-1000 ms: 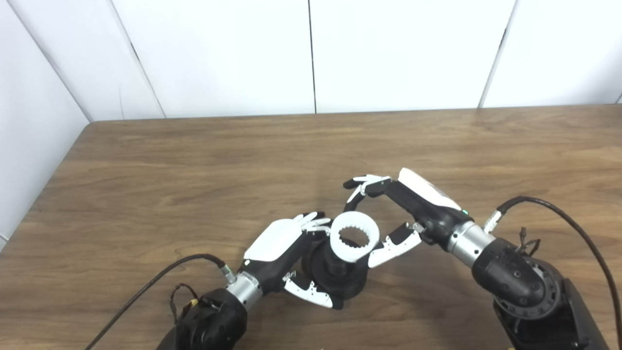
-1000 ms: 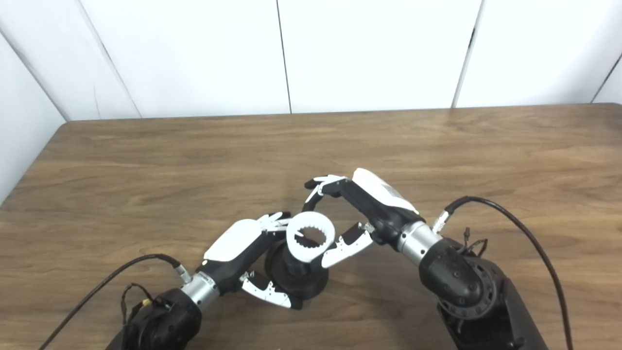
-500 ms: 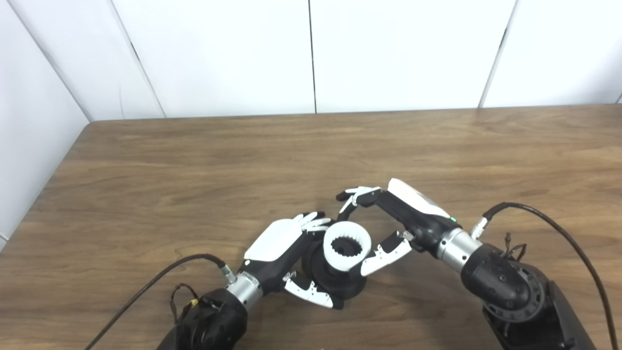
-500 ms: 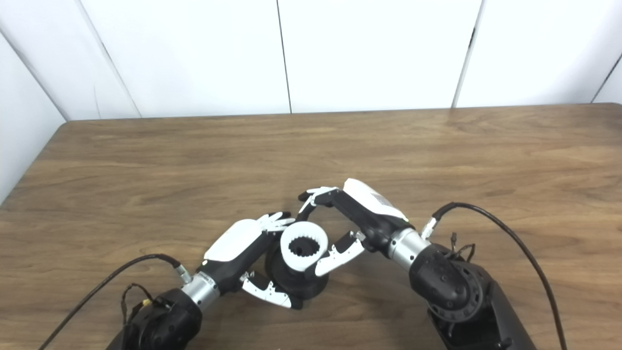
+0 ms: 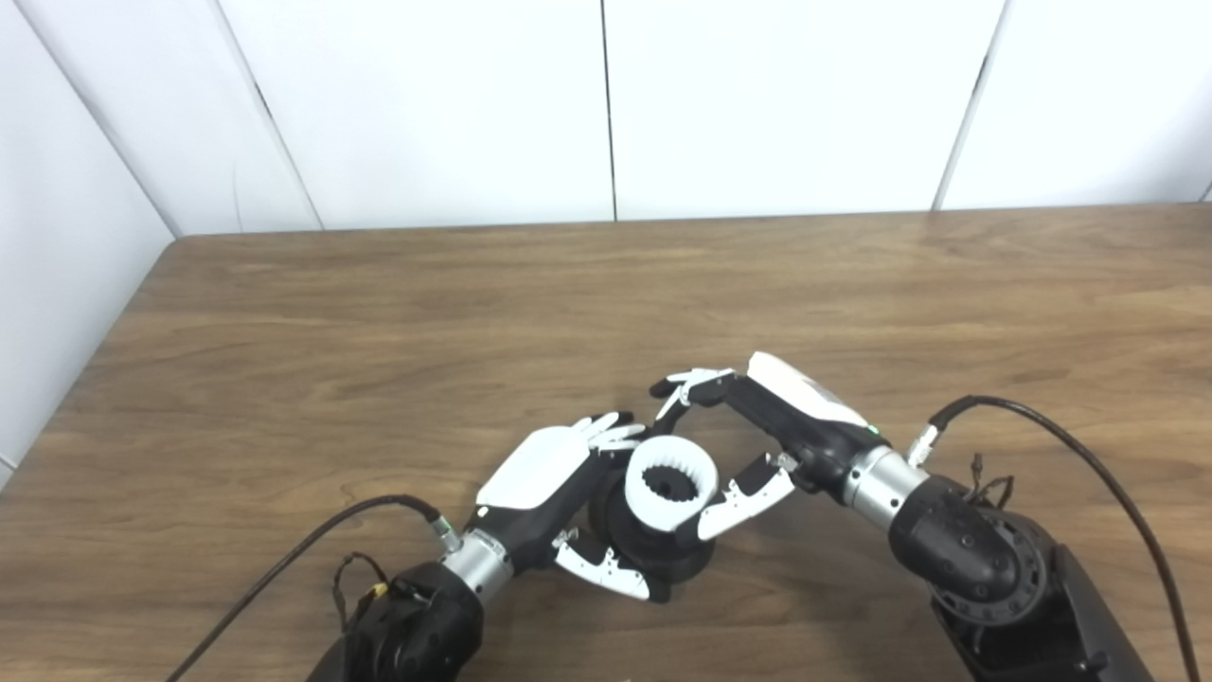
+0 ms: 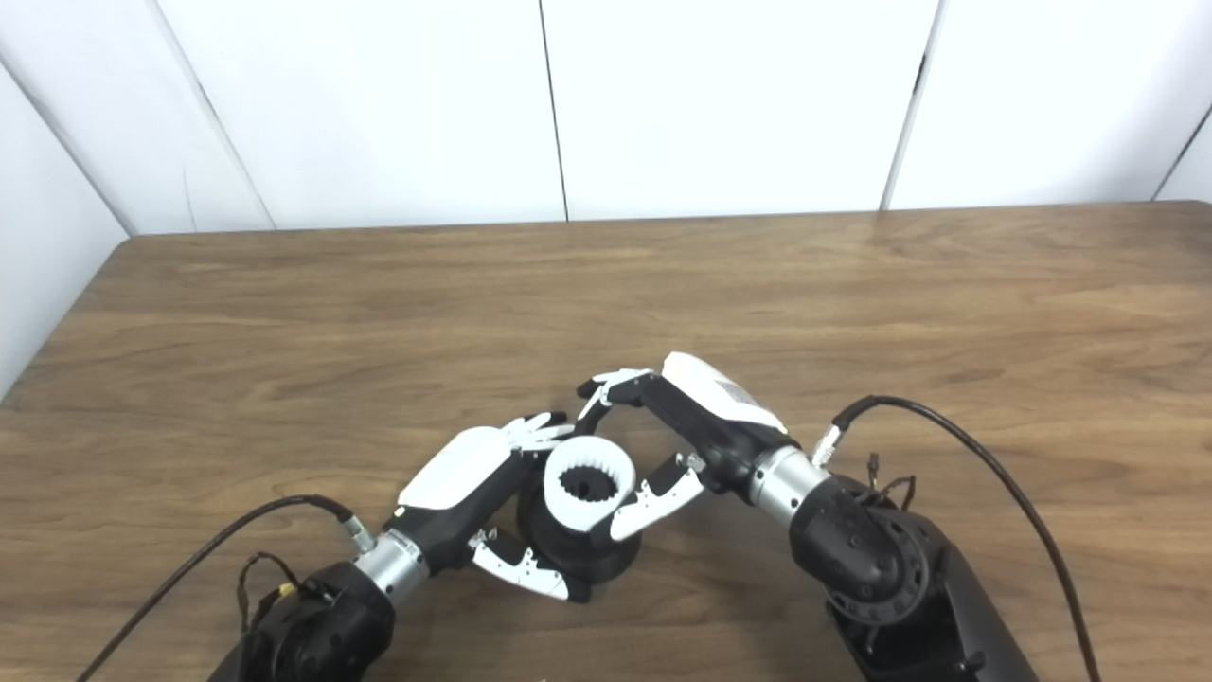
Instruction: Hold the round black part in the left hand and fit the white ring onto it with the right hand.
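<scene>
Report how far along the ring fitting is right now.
Done: the left hand holds the round black part on the table. In hand: the right hand grips the toothed white ring, which sits over the part's top, black showing through its opening. Left: whether it is pressed fully home cannot be told; the right hand has not let go.

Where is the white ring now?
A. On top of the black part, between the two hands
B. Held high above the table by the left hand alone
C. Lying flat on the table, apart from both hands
A: the white ring sits on the black part, which the left robot hand holds, with the right robot hand around the ring.
</scene>
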Robot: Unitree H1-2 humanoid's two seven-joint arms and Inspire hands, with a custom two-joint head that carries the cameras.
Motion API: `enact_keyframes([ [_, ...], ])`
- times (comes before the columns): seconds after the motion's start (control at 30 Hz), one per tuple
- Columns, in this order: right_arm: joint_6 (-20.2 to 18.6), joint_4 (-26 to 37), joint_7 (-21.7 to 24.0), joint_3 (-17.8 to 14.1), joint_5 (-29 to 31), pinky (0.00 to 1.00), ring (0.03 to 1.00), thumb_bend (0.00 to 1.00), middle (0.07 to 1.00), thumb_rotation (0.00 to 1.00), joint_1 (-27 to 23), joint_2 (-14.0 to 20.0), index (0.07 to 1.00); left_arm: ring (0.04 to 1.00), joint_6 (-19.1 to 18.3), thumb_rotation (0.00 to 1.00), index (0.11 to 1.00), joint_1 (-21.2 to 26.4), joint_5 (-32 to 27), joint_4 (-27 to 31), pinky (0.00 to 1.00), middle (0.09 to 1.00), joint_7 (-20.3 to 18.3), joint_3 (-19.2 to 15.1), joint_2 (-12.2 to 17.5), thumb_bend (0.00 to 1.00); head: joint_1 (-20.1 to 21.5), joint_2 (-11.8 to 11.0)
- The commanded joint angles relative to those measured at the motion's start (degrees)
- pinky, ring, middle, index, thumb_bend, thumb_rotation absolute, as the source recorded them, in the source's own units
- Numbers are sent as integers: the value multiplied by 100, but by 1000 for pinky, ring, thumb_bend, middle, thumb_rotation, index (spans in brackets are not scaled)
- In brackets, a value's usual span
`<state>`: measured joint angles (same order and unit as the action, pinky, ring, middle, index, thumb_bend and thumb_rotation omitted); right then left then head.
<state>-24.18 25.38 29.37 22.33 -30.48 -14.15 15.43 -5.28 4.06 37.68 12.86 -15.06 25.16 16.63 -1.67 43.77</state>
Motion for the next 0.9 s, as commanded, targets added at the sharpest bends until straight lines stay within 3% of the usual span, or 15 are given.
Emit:
enact_keyframes([
  [0.0,193,61,-118,-51,6,840,910,525,842,151,-237,-37,489,980,-73,302,580,-62,62,-40,968,910,-277,117,32,820,-5,3],
  [0.87,335,125,-6,174,-256,852,926,525,855,151,-261,50,491,977,-161,302,580,-55,122,-63,968,901,-242,110,-75,821,-53,49],
])
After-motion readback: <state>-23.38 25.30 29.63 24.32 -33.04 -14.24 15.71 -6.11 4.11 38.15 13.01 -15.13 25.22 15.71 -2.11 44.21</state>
